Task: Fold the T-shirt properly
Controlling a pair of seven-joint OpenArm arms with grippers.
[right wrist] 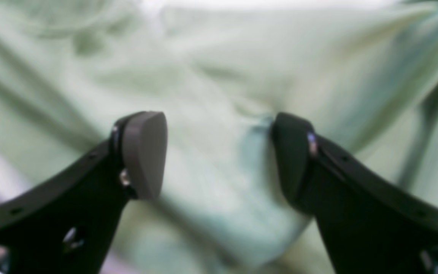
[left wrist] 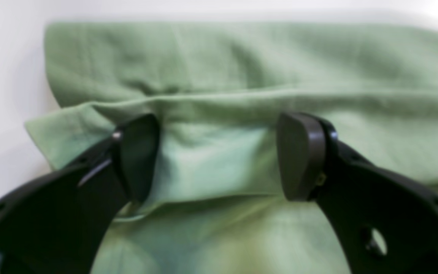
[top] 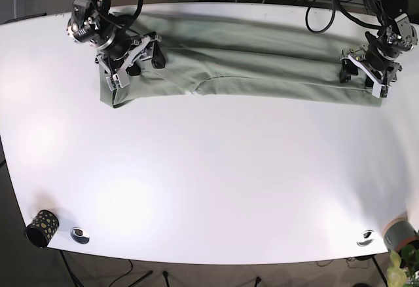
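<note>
Since the shirt [top: 262, 61] lies as a long band along the counter's [top: 209, 182] 12 o'clock edge | left claw [left wrist: 219, 158] spread over its 3 o'clock end | right claw [right wrist: 219, 156] spread at 9 o'clock | likely set to grip both ends for the next fold.

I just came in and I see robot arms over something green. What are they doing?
Two robot arms are folding a green T-shirt on a white table. The shirt is already folded into a long strip along the far edge. The left hand is at one end and the right hand at the other. Both hands are open over the cloth, and neither one is pinching it right now.
</note>
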